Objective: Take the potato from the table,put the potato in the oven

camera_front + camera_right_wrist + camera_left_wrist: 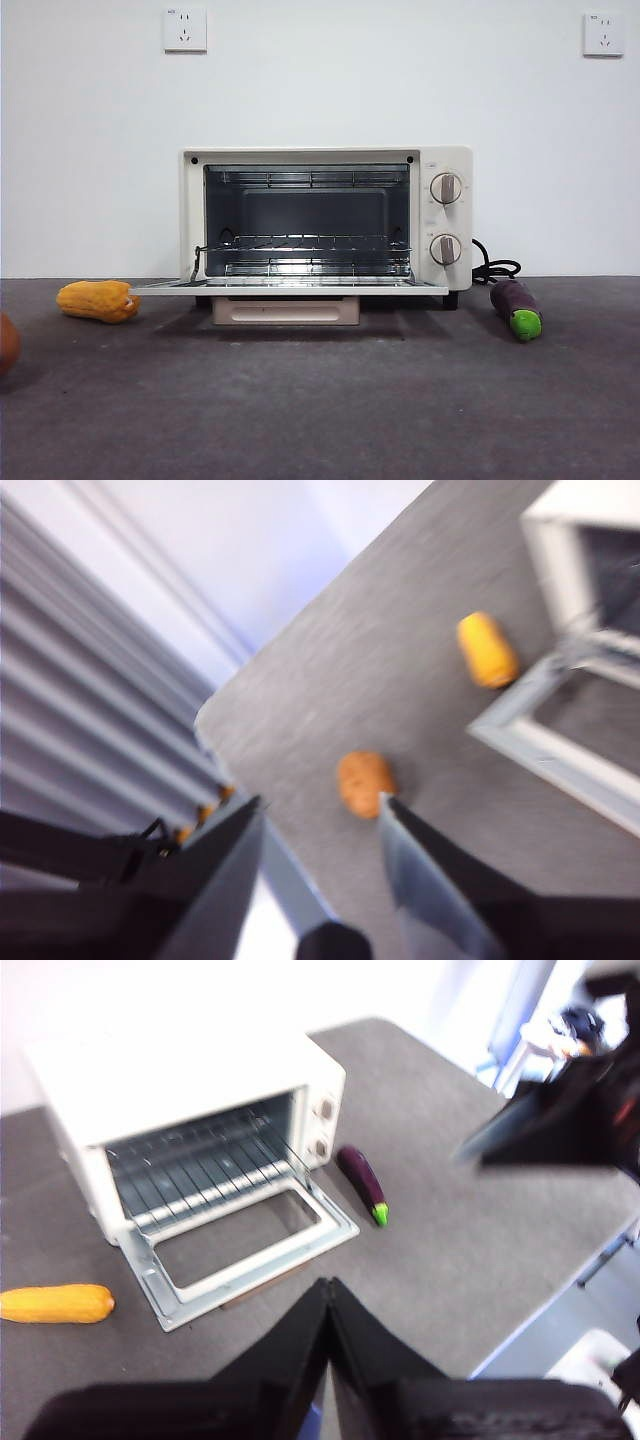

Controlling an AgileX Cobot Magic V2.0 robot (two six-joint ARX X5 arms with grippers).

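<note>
My right claw [320, 825] hung high with jaws wide, the potato [365, 783] on the table [400, 680] ahead between them, beside the corn [487, 650], nearer me than my shut left claw [328, 1295].

No legible text, brand, number or sign. Oven [325, 225]: small markings around the two knobs [445, 188], right of the open door, too small to read. Wall sockets [185, 30] above the oven: tiny marks, unreadable.
</note>
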